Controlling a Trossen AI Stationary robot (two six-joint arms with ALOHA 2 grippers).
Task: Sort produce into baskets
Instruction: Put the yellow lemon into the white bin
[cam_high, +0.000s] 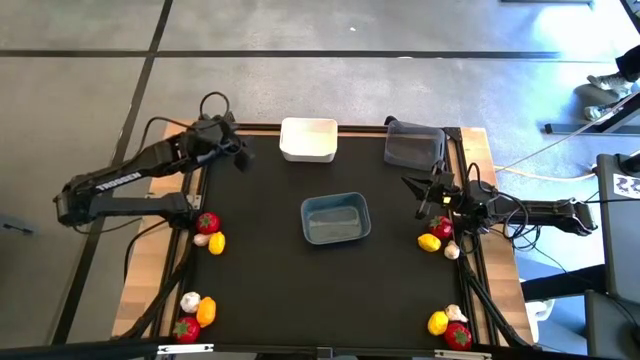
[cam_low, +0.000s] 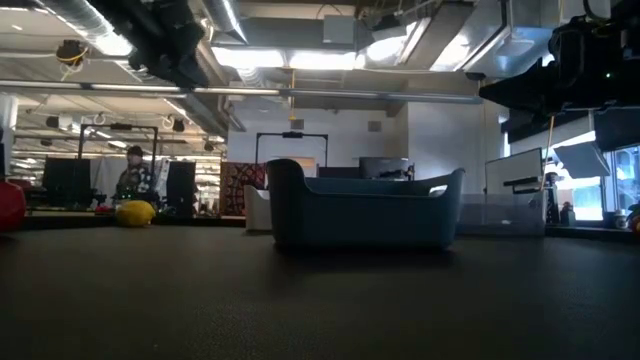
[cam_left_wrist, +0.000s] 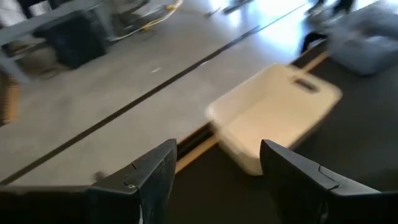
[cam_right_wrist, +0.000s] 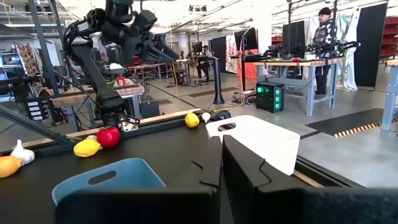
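Three baskets stand on the black mat: a white one (cam_high: 308, 140) at the far edge, a dark grey one (cam_high: 413, 145) to its right, and a blue-grey one (cam_high: 336, 218) in the middle. Produce lies in five small groups: red (cam_high: 207, 223), yellow (cam_high: 217, 242) and garlic (cam_high: 201, 239) at the left, more at the far left, near left (cam_high: 197, 312), right (cam_high: 440, 236) and near right (cam_high: 450, 325). My left gripper (cam_left_wrist: 217, 180) hangs open and holds nothing, raised left of the white basket (cam_left_wrist: 273, 115). My right gripper (cam_right_wrist: 222, 174) is shut on nothing, right of the blue-grey basket (cam_right_wrist: 112, 180).
Wooden strips (cam_high: 480, 160) border the mat on the left and right. Cables run along the table's sides. The mat between the blue-grey basket and the near edge is bare. A person (cam_right_wrist: 323, 31) stands in the room beyond the table.
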